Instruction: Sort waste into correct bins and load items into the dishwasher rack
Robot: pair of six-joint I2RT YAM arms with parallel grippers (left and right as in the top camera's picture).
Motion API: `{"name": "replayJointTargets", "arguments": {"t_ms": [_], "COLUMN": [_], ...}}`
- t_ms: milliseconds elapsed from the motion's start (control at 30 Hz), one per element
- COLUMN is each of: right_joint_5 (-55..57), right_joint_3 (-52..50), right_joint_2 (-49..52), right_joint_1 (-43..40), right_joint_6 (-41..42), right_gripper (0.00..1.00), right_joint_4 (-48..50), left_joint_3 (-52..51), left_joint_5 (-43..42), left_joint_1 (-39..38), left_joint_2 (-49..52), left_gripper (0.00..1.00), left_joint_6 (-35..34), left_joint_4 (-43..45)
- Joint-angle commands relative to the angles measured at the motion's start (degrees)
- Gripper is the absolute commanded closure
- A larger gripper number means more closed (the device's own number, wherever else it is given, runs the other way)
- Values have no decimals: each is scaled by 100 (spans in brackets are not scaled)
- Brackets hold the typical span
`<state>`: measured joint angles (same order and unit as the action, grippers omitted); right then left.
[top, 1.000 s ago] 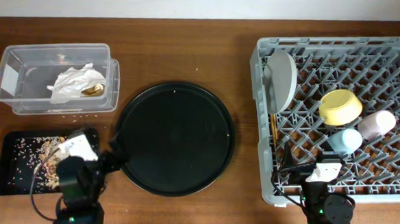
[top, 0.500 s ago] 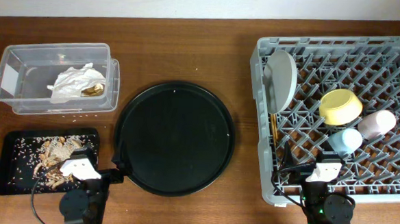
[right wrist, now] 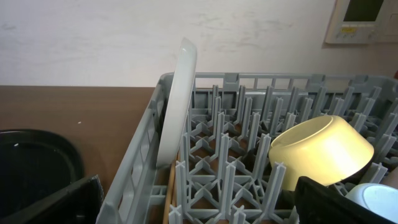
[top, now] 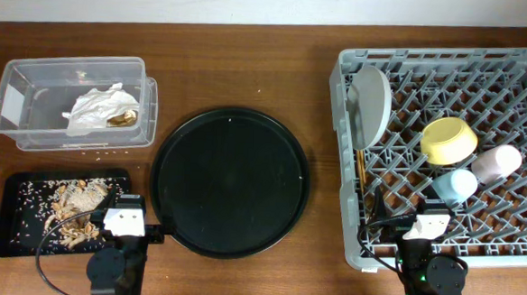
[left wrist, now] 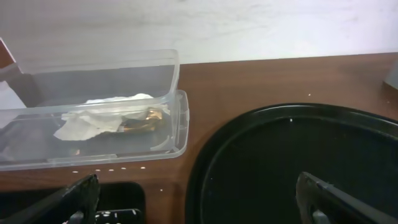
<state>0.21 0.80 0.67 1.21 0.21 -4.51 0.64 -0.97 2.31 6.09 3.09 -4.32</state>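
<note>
The clear tub (top: 29, 131) holds the crumpled white tissue (top: 92, 107) and the brown-and-gold wrapper (top: 122, 119); the tub (left wrist: 168, 81), tissue (left wrist: 93, 122) and wrapper (left wrist: 146, 118) also show in the left wrist view. The shallow black tray (top: 10, 234) holds the flaky food scraps (top: 72, 208). The grey rack (top: 344, 161) holds the upright plate (top: 371, 103), yellow bowl (top: 449, 141), pink cup (top: 497, 164), blue cup (top: 454, 186) and chopsticks (top: 360, 175). My left gripper (top: 126, 223) (left wrist: 202, 199) is open and empty by the tray's right end. My right gripper (top: 425, 226) (right wrist: 205, 202) is open and empty over the rack's front edge.
The large round black tray (top: 230, 182) lies bare between tub and rack, and fills the right of the left wrist view (left wrist: 298, 155). In the right wrist view the plate (right wrist: 177, 106) leans at the rack's left wall (right wrist: 134, 168), with the bowl (right wrist: 320, 152) to the right.
My left arm has drawn back from over the black tray's food scraps toward the front edge. The right arm has not moved.
</note>
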Motion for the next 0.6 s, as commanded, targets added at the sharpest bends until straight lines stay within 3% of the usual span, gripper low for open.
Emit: {"name": "replayJointTargets", "arguments": {"t_ms": [0, 200, 567], "right_joint_5": [48, 48, 48], "right_joint_3": [-48, -48, -48], "right_joint_2": [-46, -46, -46], "right_joint_1": [-15, -15, -15], "right_joint_6": [48, 48, 50], "right_gripper": [1, 1, 1], "right_joint_4": [-17, -17, -17], "left_joint_3": [-17, -17, -17], "left_joint_5": [122, 162, 118], "left_joint_1": [-28, 0, 236], "left_joint_2": [-66, -575, -581], "left_gripper": [1, 1, 1], "left_joint_6": [133, 133, 131], "left_joint_4": [-46, -61, -46]}}
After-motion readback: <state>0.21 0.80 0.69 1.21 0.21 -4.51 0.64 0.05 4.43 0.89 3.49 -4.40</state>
